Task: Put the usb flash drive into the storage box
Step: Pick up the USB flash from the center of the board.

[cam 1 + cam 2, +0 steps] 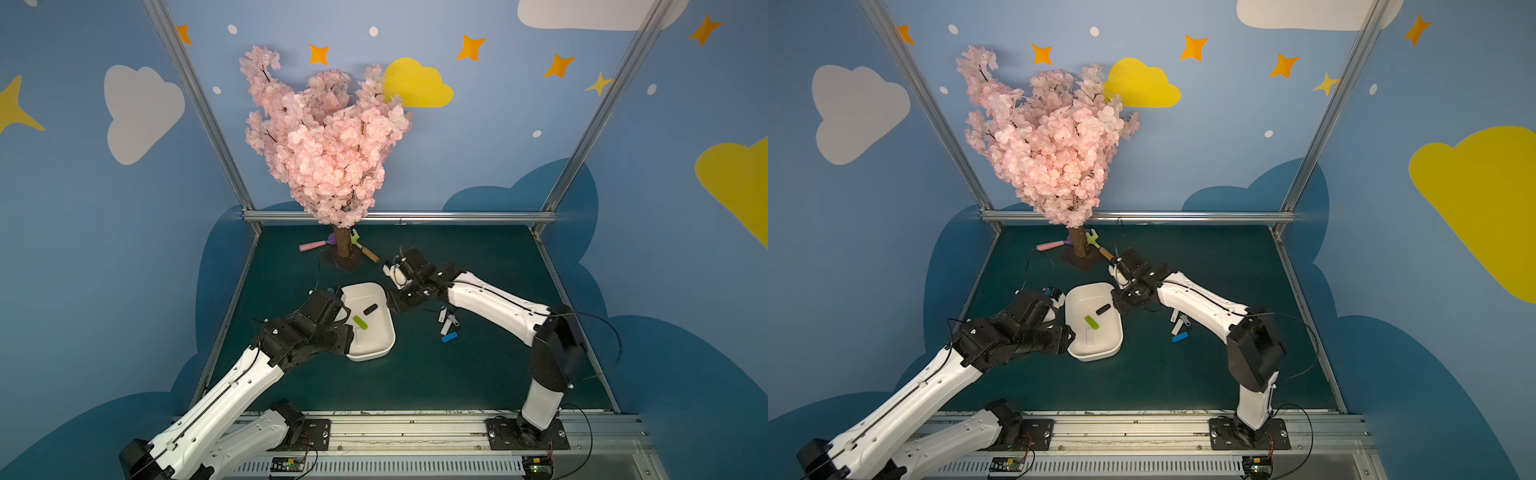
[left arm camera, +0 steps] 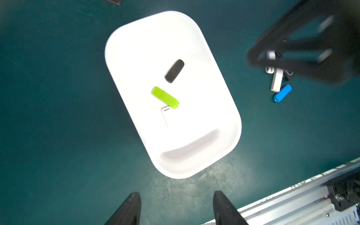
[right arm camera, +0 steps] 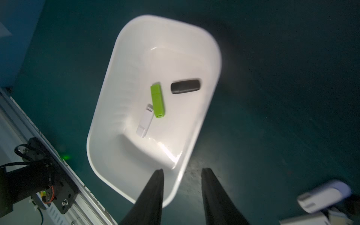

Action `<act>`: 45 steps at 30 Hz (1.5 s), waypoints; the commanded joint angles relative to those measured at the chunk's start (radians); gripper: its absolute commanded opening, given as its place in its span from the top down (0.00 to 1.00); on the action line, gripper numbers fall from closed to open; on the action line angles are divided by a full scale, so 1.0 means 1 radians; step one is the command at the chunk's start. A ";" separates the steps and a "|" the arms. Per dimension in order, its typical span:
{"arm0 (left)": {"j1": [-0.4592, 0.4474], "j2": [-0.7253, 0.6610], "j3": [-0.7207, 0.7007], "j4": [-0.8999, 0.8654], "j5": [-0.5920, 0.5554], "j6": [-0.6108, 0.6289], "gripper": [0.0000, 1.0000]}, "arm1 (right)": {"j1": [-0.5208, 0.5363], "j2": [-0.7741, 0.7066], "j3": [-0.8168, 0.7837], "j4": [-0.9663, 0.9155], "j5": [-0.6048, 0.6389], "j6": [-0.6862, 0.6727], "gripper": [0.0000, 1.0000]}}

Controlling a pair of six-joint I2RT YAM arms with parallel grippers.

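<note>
Both jaws apart, empty, beside storage box (image 3: 115, 91) with three flash drives (image 3: 158, 101)

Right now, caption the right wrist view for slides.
Open jaws near the storage box holding green drive, black drive, white drive.

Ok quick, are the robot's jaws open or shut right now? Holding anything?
Left gripper: open, jaws apart, holding nothing.
Right gripper: open, jaws apart, holding nothing.
</note>
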 commanded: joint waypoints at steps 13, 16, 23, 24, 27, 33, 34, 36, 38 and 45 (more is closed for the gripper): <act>-0.417 0.694 0.463 0.140 0.043 0.089 0.43 | -0.705 -0.326 -0.615 0.298 -0.223 0.162 0.60; -0.447 0.909 0.625 0.123 0.125 0.128 0.45 | -0.740 -0.323 -0.698 0.402 -0.212 0.223 0.60; -0.464 1.216 0.886 0.100 0.121 0.174 0.50 | -0.779 -0.366 -0.735 0.409 -0.140 0.223 0.60; -0.462 1.238 0.912 0.090 0.119 0.178 0.50 | -0.782 -0.370 -0.737 0.409 -0.142 0.224 0.60; -0.454 1.291 0.969 0.083 0.133 0.196 0.50 | -0.784 -0.371 -0.736 0.416 -0.173 0.227 0.60; -0.439 1.373 1.058 0.046 0.126 0.222 0.50 | -0.789 -0.360 -0.744 0.432 -0.181 0.234 0.60; -0.435 1.379 1.063 0.046 0.130 0.227 0.50 | -0.790 -0.358 -0.747 0.438 -0.183 0.237 0.60; -0.426 1.393 1.077 0.043 0.131 0.232 0.51 | -0.790 -0.353 -0.749 0.444 -0.190 0.239 0.61; -0.414 1.406 1.088 0.044 0.143 0.238 0.52 | -0.791 -0.348 -0.746 0.444 -0.194 0.238 0.61; -0.381 1.441 1.092 0.045 0.163 0.245 0.53 | -0.796 -0.340 -0.745 0.445 -0.199 0.239 0.61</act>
